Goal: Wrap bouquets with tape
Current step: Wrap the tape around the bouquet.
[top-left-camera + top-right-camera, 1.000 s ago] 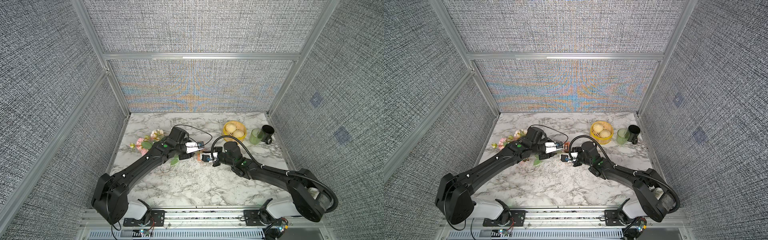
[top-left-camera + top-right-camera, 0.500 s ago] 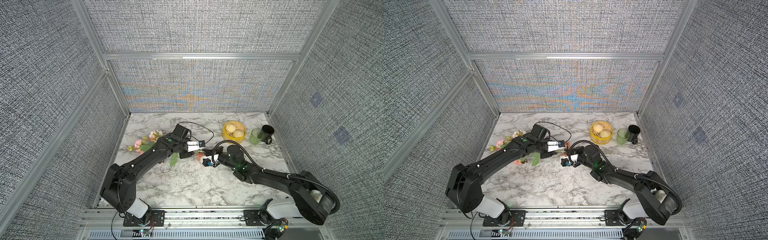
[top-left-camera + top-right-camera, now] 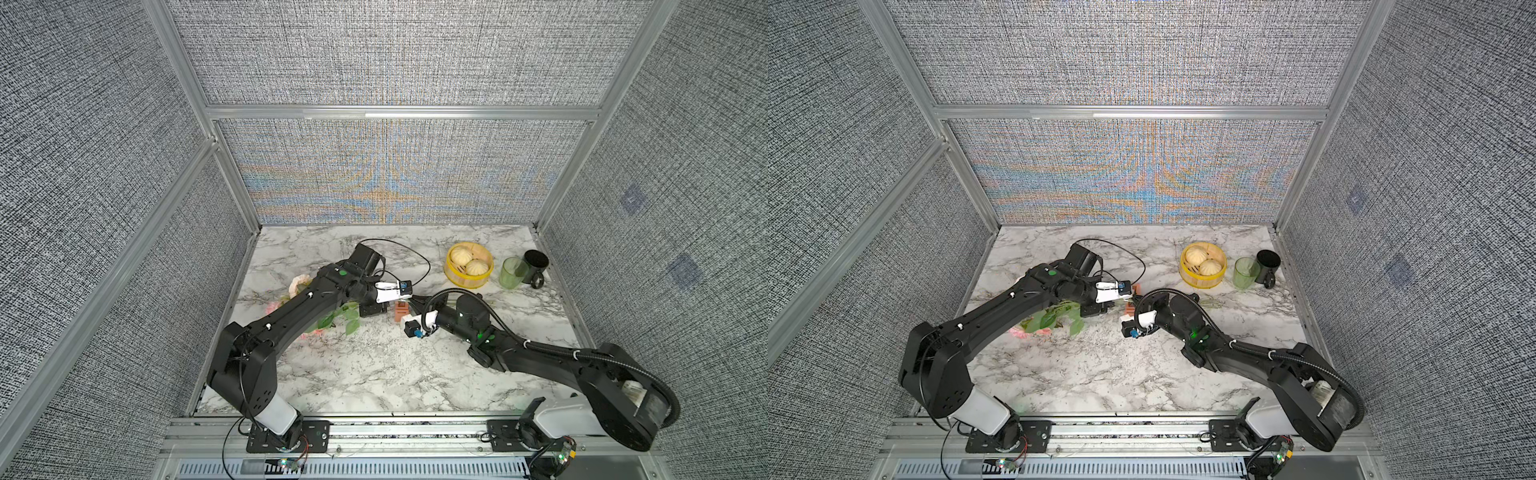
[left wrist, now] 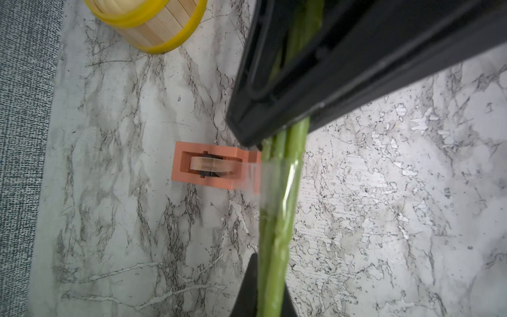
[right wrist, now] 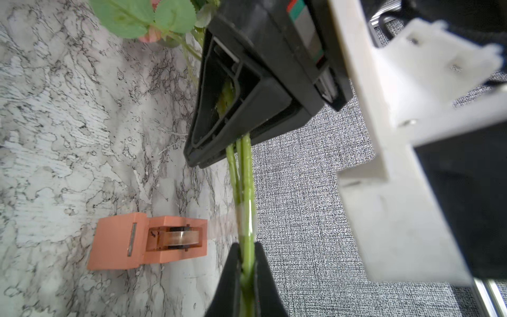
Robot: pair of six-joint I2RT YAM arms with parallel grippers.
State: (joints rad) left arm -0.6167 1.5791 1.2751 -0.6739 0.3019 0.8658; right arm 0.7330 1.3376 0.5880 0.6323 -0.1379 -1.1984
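Note:
The bouquets' green stems (image 4: 277,214) run between my two grippers, a little above the marble table. Pink blooms and leaves (image 3: 340,320) lie under the left arm. My left gripper (image 4: 270,274) is shut on the stems, and my right gripper (image 5: 247,252) is shut on them further along. The tape sits in a salmon-orange dispenser (image 5: 148,241) on the table, which also shows in both top views (image 3: 401,311) (image 3: 1130,309). A clear strip of tape (image 4: 252,175) stretches from the dispenser to the stems and clings around them between the grippers.
A yellow steamer basket (image 3: 468,266) with two buns stands at the back right, with a green cup (image 3: 512,273) and a black mug (image 3: 536,264) beside it. Grey fabric walls enclose the table on three sides.
My left gripper has closed onto the stems. The left arm has lowered slightly. The right gripper has kept its hold and risen slightly.

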